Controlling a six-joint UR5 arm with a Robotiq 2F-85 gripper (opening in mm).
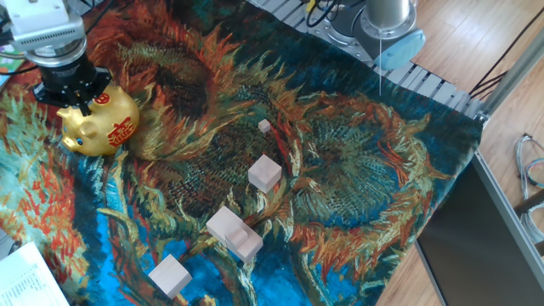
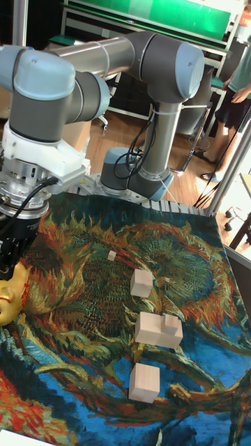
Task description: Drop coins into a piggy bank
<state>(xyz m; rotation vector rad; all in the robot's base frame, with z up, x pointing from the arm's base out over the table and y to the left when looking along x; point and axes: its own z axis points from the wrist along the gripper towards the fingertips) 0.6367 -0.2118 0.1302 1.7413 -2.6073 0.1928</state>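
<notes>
The gold piggy bank (image 1: pixel 100 126) with red markings stands at the far left of the sunflower-print cloth. At the left edge of the tall fixed view only part of the piggy bank (image 2: pixel 10 295) shows. My gripper (image 1: pixel 83 106) points down right over the pig's back, its black fingers drawn together to a point at or just above the top. In the tall fixed view the gripper (image 2: pixel 8 259) hangs over the pig's head, partly cut off by the frame. No coins show in either view; anything between the fingertips is too small to see.
Three pale wooden blocks (image 1: pixel 264 172) (image 1: pixel 233 232) (image 1: pixel 169 275) and a tiny cube (image 1: pixel 264 126) lie mid-cloth, right of the pig. The arm's base (image 1: pixel 387 21) stands at the back. A paper sheet (image 1: pixel 30 276) lies at the front left corner.
</notes>
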